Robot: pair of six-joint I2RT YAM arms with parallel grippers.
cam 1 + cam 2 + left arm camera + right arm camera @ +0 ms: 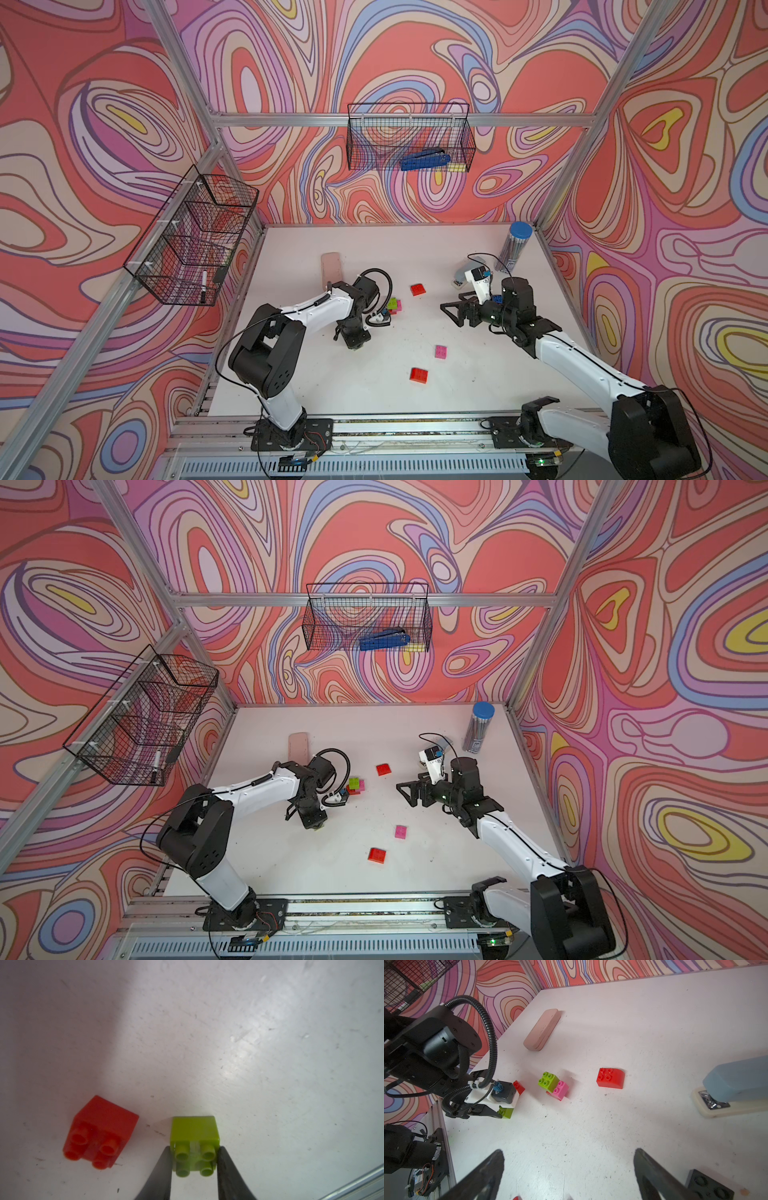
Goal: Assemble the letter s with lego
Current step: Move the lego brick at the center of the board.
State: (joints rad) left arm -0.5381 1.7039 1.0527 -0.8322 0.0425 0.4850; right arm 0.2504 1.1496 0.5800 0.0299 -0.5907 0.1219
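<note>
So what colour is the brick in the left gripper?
It's a lime green brick, best in left wrist view.

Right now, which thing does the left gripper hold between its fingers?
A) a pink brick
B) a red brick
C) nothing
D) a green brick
D: in the left wrist view the left gripper is shut on the green brick, pressing on both its sides, while the red brick lies apart beside it.
</note>
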